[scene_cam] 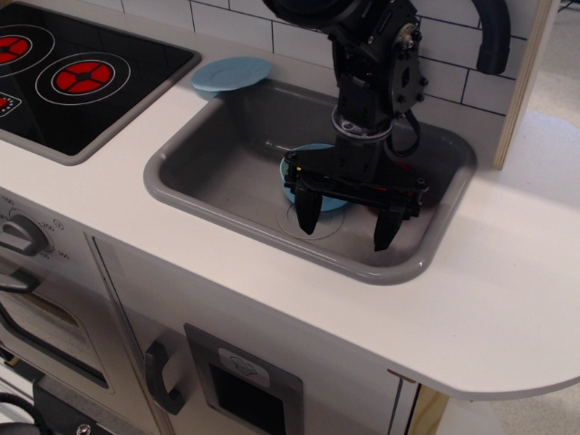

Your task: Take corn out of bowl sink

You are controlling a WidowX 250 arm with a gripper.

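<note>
Inside the one grey sink (227,154), the gripper (349,222) hangs, jaws apart, over one blue bowl (292,172).

The black robot gripper (347,223) hangs inside the grey rectangular plastic sink (195,149), jaws spread apart, its bulk standing over the small round light blue plastic bowl (296,165) and blocking the way in from above. The basin floor to the left of the bowl lies bare, and so does a strip along the front wall. The raised rim walls the basin on all sides. On the white table (507,299), a flat light blue round plate (230,74) overhangs the sink's back-left corner.
</note>
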